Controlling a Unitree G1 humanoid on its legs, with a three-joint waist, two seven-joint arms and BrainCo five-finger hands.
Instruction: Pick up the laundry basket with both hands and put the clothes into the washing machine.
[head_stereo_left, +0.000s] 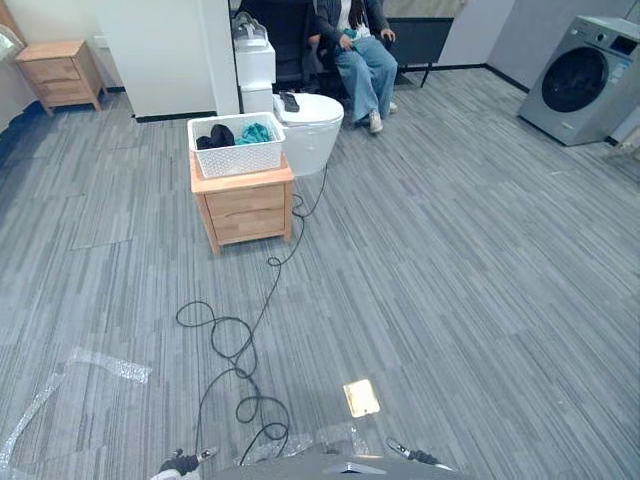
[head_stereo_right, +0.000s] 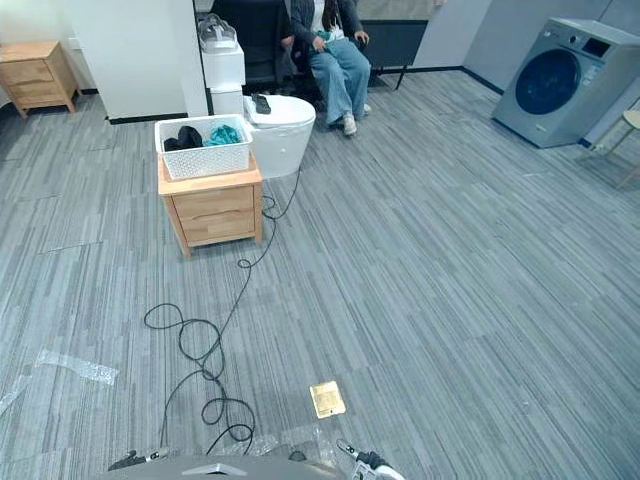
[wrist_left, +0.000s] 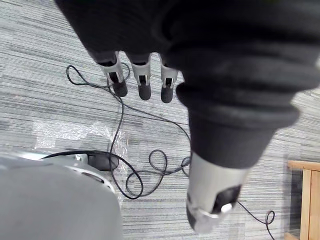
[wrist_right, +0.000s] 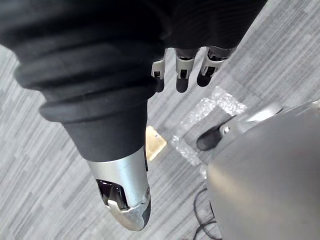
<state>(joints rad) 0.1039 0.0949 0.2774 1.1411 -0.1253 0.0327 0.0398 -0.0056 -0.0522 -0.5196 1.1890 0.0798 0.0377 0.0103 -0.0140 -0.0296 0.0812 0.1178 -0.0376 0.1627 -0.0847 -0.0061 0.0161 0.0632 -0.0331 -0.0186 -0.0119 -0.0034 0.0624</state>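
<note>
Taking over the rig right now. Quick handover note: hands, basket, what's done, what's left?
Left hand: open, empty, hanging over the floor.
Right hand: open, empty, also over the floor.
Laundry basket: on the wooden cabinet ahead to the left, clothes inside, not yet touched.
Washing machine: far right, door looks shut.
A person sits behind the cabinet.
Done: nothing.
Left: walk up, lift the basket with both hands, carry it to the machine, load the clothes.
</note>
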